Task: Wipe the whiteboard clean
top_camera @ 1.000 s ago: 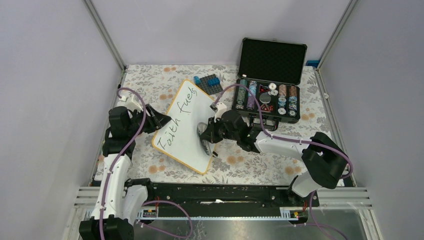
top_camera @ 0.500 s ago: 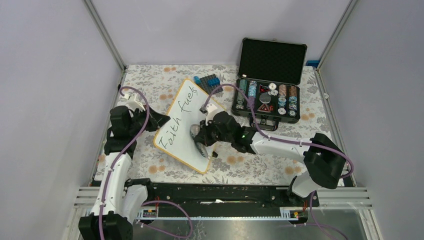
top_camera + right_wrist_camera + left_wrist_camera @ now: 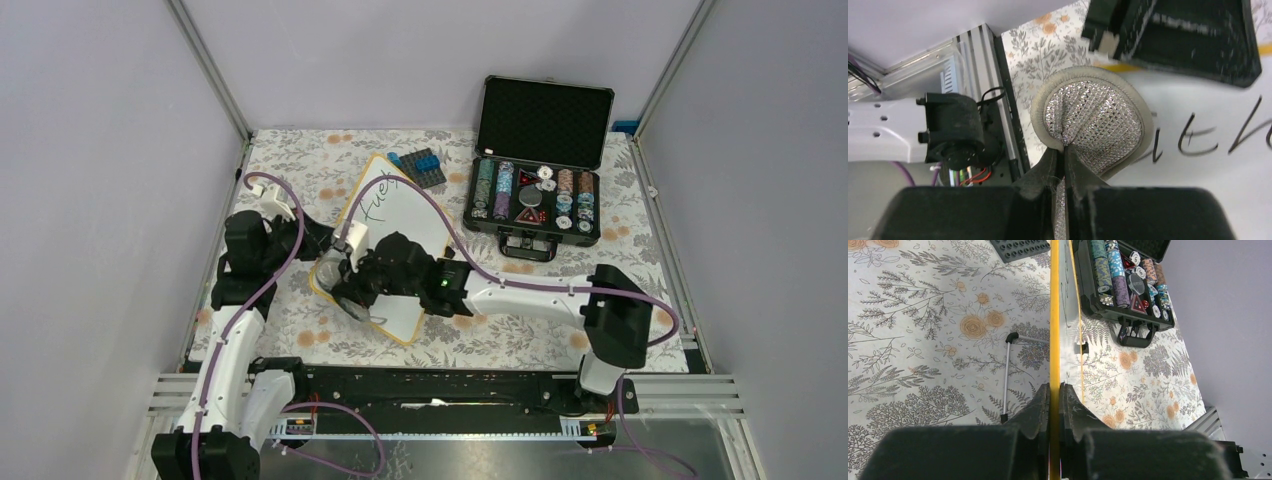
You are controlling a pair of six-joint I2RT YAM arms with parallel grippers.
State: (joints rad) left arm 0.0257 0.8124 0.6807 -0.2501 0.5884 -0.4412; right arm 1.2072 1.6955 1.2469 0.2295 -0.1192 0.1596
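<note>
My left gripper (image 3: 1054, 388) is clenched on the yellow rim of the whiteboard (image 3: 398, 210), which sits askew on the flowered cloth (image 3: 300, 165), left of the open chip case (image 3: 535, 195). My right gripper (image 3: 1064, 150) is pinched on a glittery mesh pad (image 3: 1093, 120) at the board's near left end, beside black handwriting (image 3: 1198, 140). The pad seems to touch the surface, though I can't be sure.
</note>
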